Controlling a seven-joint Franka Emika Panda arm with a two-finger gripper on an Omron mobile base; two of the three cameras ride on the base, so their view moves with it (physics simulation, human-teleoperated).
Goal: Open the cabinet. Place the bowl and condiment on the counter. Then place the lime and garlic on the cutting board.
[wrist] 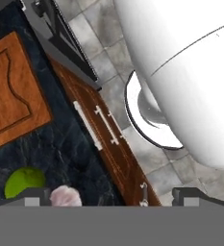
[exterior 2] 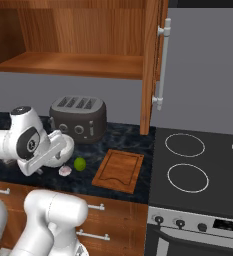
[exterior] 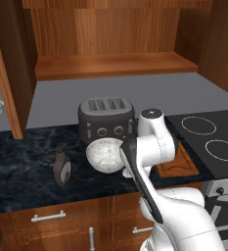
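The cabinet [exterior: 110, 63] stands open, its shelf bare; its right door [exterior 2: 150, 60] is swung out. On the dark counter [exterior: 27, 162] the marbled bowl [exterior: 104, 155] sits in front of the toaster, with the brown condiment bottle [exterior: 61, 166] to its left. The green lime [exterior 2: 80, 163] and pale garlic [exterior 2: 64, 171] lie side by side, just left of the cutting board [exterior 2: 119, 170]. My gripper [wrist: 112, 197] hangs open over the counter's front edge, holding nothing. In the hand view the lime [wrist: 24, 181] and garlic [wrist: 65, 196] lie by its left fingertip, and the board [wrist: 12, 96] lies further off.
A dark toaster [exterior: 105, 117] stands at the back of the counter. The black stovetop [exterior 2: 188, 165] lies right of the board. Drawers with silver handles [wrist: 87, 125] run below the counter edge. My own arm hides part of the board in the left base view.
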